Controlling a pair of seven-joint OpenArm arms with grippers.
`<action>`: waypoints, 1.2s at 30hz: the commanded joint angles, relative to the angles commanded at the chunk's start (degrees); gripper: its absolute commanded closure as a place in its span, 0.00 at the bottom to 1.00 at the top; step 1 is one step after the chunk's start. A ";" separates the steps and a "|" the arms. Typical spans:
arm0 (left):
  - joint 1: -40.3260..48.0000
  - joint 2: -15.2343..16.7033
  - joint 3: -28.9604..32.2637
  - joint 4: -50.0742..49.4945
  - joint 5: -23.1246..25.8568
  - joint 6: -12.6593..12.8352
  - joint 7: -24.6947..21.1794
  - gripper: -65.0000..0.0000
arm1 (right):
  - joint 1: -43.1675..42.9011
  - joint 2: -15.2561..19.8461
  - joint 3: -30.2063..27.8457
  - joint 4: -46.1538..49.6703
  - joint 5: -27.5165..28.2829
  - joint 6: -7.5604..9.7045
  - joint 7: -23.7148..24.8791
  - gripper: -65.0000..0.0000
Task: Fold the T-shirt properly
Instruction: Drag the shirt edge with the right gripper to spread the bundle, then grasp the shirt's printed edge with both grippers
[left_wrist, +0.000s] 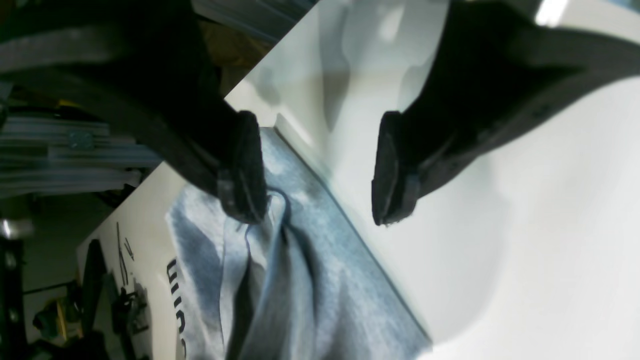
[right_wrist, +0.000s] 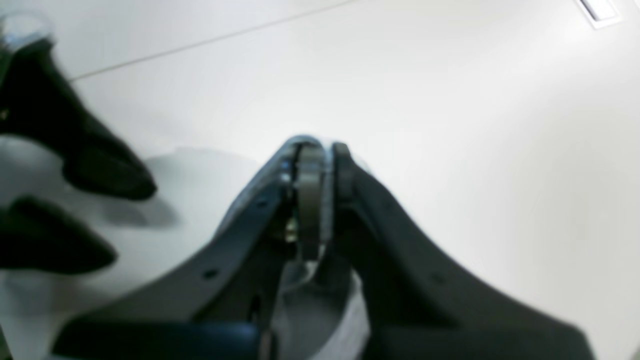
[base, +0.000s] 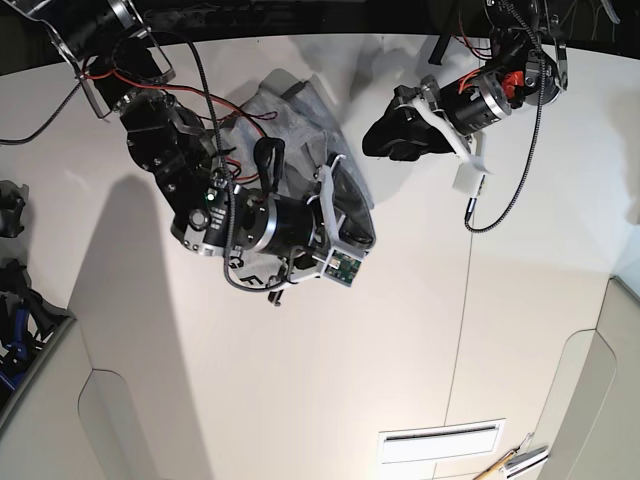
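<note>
White table (base: 400, 330), T-shirt (base: 300, 120) lengthwise diagonal

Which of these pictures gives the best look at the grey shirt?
The left wrist view: the light heather-grey cotton T-shirt fills its lower middle, with folds and black lettering visible. The base view shows only a crumpled patch behind the arms. The right wrist view shows just a blurred sliver pinched in the right claw.

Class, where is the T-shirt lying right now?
In the base view, the T-shirt lies bunched at the table's upper centre, held up by the shut right end effector; the open left end effector is beside it.
</note>
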 joint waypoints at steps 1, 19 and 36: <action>0.02 -0.02 0.00 0.00 0.02 0.00 0.00 0.43 | 0.98 -1.22 0.00 -1.55 0.02 -0.02 0.42 1.00; -0.02 0.00 0.31 0.00 -4.87 0.00 -0.04 0.81 | 3.78 -5.53 16.81 -4.02 5.53 -6.45 1.25 0.43; -5.44 0.28 22.21 -1.64 14.91 0.36 -7.30 0.97 | 4.11 -5.53 25.88 -29.27 4.90 2.58 12.55 1.00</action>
